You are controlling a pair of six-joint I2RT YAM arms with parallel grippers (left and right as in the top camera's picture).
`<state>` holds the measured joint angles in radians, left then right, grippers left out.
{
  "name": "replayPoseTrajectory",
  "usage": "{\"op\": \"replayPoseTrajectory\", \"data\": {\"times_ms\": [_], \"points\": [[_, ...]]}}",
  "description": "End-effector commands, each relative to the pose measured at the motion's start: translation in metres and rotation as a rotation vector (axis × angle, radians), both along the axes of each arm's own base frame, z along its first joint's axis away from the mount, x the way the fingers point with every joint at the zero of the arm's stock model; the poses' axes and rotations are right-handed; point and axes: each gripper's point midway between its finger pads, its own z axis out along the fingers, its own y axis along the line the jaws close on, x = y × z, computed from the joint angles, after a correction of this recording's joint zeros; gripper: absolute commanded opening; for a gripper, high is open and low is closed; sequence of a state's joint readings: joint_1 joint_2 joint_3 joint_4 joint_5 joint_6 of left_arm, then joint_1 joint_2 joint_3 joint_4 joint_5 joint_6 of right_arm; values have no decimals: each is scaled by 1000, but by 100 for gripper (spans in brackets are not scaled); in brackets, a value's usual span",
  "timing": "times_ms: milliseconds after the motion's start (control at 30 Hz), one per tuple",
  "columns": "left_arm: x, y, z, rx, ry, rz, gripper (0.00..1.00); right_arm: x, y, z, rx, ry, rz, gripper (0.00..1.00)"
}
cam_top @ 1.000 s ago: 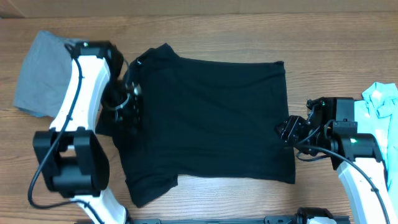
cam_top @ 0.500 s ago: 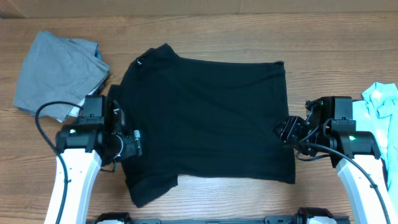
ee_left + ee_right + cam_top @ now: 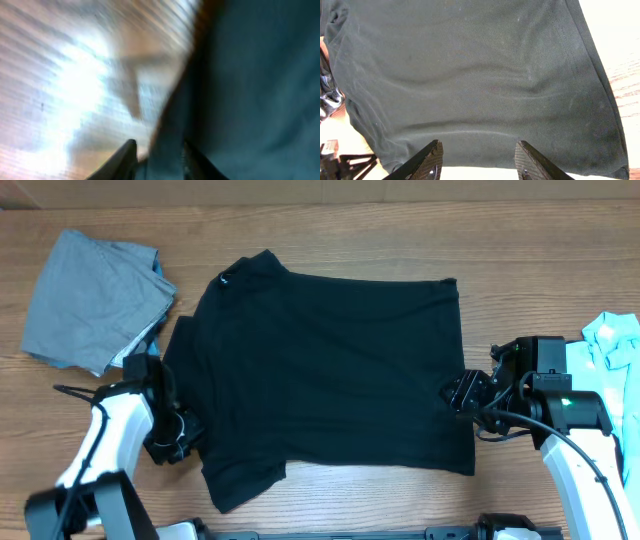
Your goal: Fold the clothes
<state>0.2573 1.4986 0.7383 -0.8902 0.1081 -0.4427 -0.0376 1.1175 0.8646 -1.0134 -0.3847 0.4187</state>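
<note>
1. The left fingers (image 3: pixel 125 157) are sitting at the near-left edge of the large black short-sleeved cloth shirt (image 3: pixel 330 370), close to its near sleeve. The wrist view is smeared, so I cannot tell whether they are pinching the dark edge running between them or only straddling it.
2. The right fingers (image 3: pixel 427 162) are standing spread at the shirt's right hem, pinching nothing.
3. The shirt is lying spread flat in the middle of the brown wooden surface (image 3: pixel 330 235), neck toward the left and hem toward the right.
4. The step in hand is probably pulling the shirt's left edge outward to straighten it. Doing it well is likely calling for the left pair to close on both layers at the very edge, then carry the cloth low and taut so it is not bunching.
5. A crumpled grey cloth garment (image 3: pixel 90 300) is lying at the far left, just beside the shirt's shoulder.
6. A light-blue cloth garment (image 3: pixel 612 338) is being cut off by the right frame edge. The left arm is hiding part of the shirt's edge from above.
</note>
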Motion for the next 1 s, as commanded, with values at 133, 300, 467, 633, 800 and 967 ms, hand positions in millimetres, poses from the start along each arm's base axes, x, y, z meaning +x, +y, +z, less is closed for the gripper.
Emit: {"op": "replayPoseTrajectory", "data": {"times_ms": [133, 300, 467, 633, 800, 967], "points": [[11, 9, -30, 9, -30, -5, 4, 5, -1, 7, -8, -23, -4, 50], [10, 29, -21, 45, -13, 29, 4, 5, -1, 7, -8, -23, -4, 50], [5, 60, -3, 76, 20, 104, 4, 5, -1, 7, -9, -24, -4, 50], [17, 78, 12, 64, -33, 150, 9, 6, -6, 5, -40, -23, -16, 50], [39, 46, 18, -118, -148, 52, 55, 7, -9, 3, -54, -23, -22, 52], [41, 28, 3, -132, -172, -5, 60, 8, -9, 0, -54, -9, -21, 52]]}}
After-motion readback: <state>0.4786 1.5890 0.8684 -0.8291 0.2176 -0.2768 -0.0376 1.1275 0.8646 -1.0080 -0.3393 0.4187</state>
